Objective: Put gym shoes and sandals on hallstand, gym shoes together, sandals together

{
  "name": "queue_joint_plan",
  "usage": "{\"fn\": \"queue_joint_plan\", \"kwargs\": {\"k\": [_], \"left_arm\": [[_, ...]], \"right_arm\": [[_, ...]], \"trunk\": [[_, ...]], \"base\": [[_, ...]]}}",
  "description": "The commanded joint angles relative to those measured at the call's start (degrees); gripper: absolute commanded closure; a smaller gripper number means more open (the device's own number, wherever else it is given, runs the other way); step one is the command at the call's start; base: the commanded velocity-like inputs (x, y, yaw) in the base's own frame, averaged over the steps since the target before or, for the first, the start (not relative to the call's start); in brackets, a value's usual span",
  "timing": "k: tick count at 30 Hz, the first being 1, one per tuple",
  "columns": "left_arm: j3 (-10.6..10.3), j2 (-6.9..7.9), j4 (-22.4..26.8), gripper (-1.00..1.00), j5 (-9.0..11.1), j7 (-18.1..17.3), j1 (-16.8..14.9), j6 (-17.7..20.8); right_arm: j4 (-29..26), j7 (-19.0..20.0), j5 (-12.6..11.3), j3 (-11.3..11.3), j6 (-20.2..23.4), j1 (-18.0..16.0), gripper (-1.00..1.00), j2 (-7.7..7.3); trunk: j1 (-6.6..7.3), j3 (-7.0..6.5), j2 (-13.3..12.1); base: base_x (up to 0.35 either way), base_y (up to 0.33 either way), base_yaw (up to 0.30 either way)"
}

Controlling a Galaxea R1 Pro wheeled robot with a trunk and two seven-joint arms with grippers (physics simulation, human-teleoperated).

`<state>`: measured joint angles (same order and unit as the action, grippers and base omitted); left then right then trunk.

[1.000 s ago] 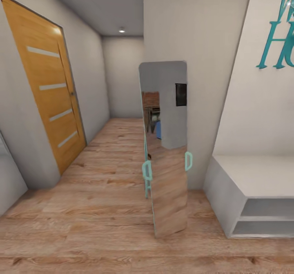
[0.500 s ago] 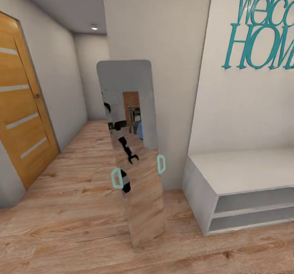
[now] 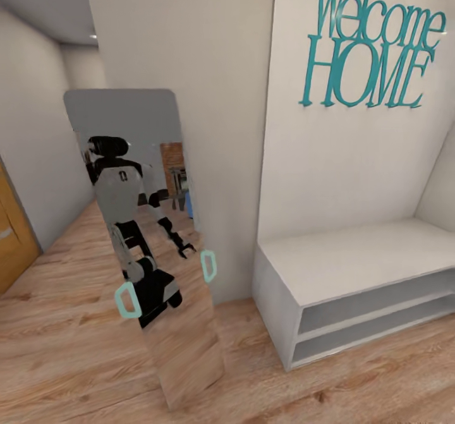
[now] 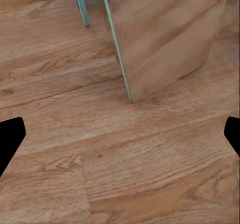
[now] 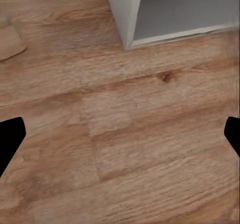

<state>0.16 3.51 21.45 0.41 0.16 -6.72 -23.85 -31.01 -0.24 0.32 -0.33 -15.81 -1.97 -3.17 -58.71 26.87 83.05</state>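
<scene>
The hallstand (image 3: 354, 256) is a low grey-white bench against the wall at the right, and both of its long shelf slots are empty. Its near corner (image 5: 121, 13) also appears in the right wrist view, standing on the corridor floor (image 3: 69, 354) of brown wood planks. The gym shoes and the sandals are out of view. My left gripper (image 4: 120, 139) hangs open over bare planks near the foot of a mirror, with nothing between its fingertips (image 4: 10, 139). My right gripper (image 5: 120, 139) is also open over bare floor, just in front of the hallstand.
A tall standing mirror (image 3: 183, 354) in a mint-green frame (image 3: 128, 299) leans beside a wall corner, left of the hallstand, and reflects the robot. Its foot (image 4: 129, 91) rests on the planks. An orange door (image 3: 11, 247) is at the far left. A teal "Welcome HOME" sign (image 3: 366, 45) hangs above the bench.
The camera has swung to the right: the door has slid off to the left, more of the hallstand and the sign are in view, and the robot's reflection now fills the mirror.
</scene>
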Motion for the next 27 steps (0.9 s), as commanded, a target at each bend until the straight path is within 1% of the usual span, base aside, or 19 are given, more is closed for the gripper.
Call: {"fn": "queue_joint_plan", "kwargs": {"k": [1, 16, 21, 27], "left_arm": [[0.0, 0.01, 0.0, -1.0, 0.0, 0.0, 0.0, -0.2], [0.0, -0.07, 0.0, -1.0, 0.0, 0.0, 0.0, -0.2], [0.0, -0.08, 0.0, -1.0, 0.0, 0.0, 0.0, -0.2], [0.0, -0.08, 0.0, -1.0, 0.0, 0.0, 0.0, -0.2]], "right_arm": [[0.1, 0.0, 0.0, 0.0, -0.2, -0.1, -1.0, 0.01], [0.1, 0.0, 0.0, 0.0, -0.7, -0.1, -1.0, 0.01], [0.1, 0.0, 0.0, 0.0, -0.9, -0.1, -1.0, 0.01], [0.1, 0.0, 0.0, 0.0, -0.9, -0.1, -1.0, 0.01]], "trunk": [[-0.02, 0.06, 0.0], [-0.02, 0.06, 0.0], [-0.02, 0.06, 0.0], [-0.02, 0.06, 0.0]], "base": [[0.233, -0.193, -0.268], [0.188, -0.223, -0.268], [0.125, -0.255, -0.268], [0.049, -0.269, -0.268]]}}
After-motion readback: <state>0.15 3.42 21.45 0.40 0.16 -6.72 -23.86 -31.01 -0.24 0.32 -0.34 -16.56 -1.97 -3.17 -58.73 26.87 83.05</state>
